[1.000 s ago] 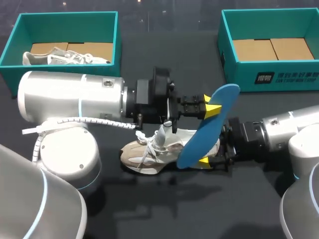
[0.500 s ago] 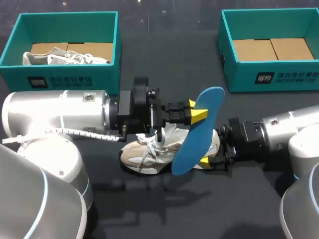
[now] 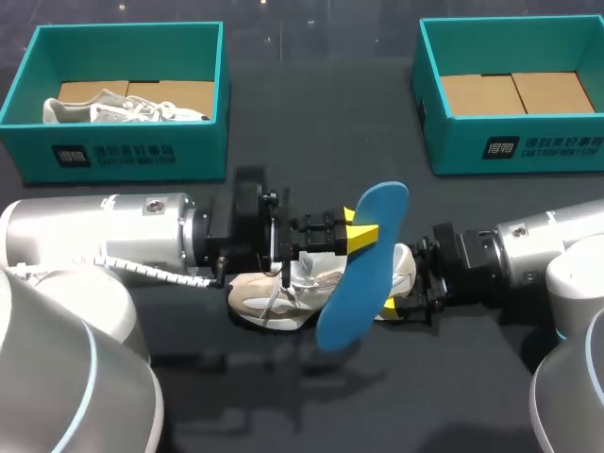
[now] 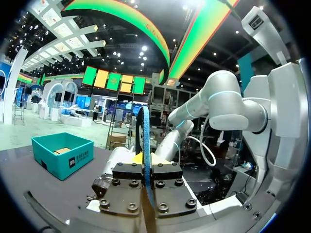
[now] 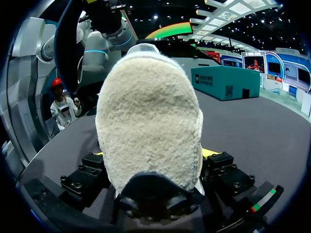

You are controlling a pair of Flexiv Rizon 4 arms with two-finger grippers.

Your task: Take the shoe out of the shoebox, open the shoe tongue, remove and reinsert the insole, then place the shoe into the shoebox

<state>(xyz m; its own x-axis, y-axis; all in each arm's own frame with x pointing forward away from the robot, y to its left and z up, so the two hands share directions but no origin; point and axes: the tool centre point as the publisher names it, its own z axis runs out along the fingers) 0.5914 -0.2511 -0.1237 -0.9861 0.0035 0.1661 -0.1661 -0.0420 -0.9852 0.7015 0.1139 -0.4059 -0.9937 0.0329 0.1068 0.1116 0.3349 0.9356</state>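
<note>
Clasping the shoe [image 3: 283,294] by its heel in the right claw [image 3: 404,283], fingers pressed on both sides, down on the worktop [image 3: 321,401]. Pinching the blue insole [image 3: 366,269] tight in the left claw [image 3: 359,229], just above. Further beyond, two teal shoeboxes [image 3: 132,156].

The left arm [image 3: 104,231] is level, high over the table, and the right arm [image 3: 528,250] lies low. The left pincer [image 3: 361,234] pinches the insole [image 3: 351,283]; the right pincer [image 3: 404,279] clasps the shoe [image 3: 283,293] at its heel.
</note>
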